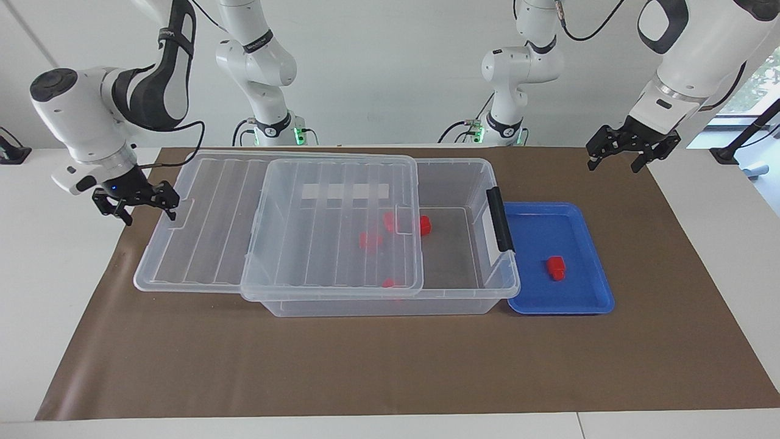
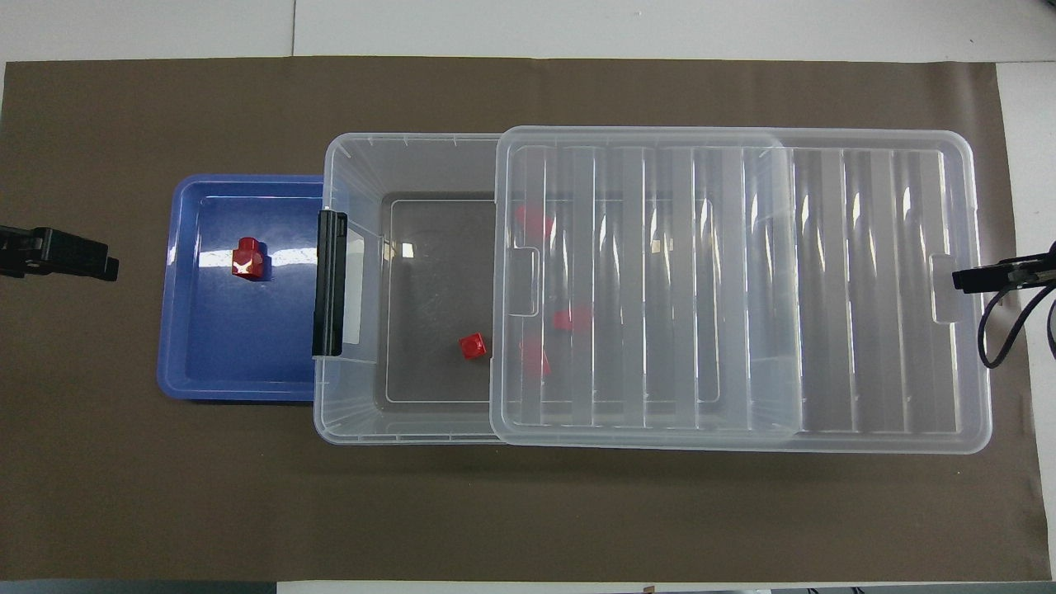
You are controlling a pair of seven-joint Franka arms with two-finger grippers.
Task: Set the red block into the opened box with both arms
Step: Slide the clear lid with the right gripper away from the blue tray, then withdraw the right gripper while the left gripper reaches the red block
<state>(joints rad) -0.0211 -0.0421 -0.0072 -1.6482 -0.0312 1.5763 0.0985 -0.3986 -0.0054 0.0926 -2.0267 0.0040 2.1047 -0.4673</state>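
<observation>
A red block [image 1: 555,267] [image 2: 247,258] lies in the shallow blue tray [image 1: 585,292] [image 2: 206,363]. Beside the tray stands the clear box [image 1: 487,286] [image 2: 355,165], its black latch bar [image 1: 499,219] at the tray end. Its ribbed lid [image 1: 213,244] [image 2: 866,289] is slid partway off toward the right arm's end, so the tray end is uncovered. My right gripper [image 1: 151,210] [image 2: 965,279], wide open, drags the lid by its outer end without gripping it. My left gripper [image 1: 631,152] [image 2: 107,266] hangs open and empty over the brown mat, off the tray's outer end, and waits.
One more red block [image 1: 425,225] [image 2: 473,346] lies uncovered on the box floor; others [image 2: 569,318] show through the lid. A brown mat [image 1: 390,366] covers the table. Two slimmer white arms [image 1: 268,67] [image 1: 518,67] stand at the robots' edge.
</observation>
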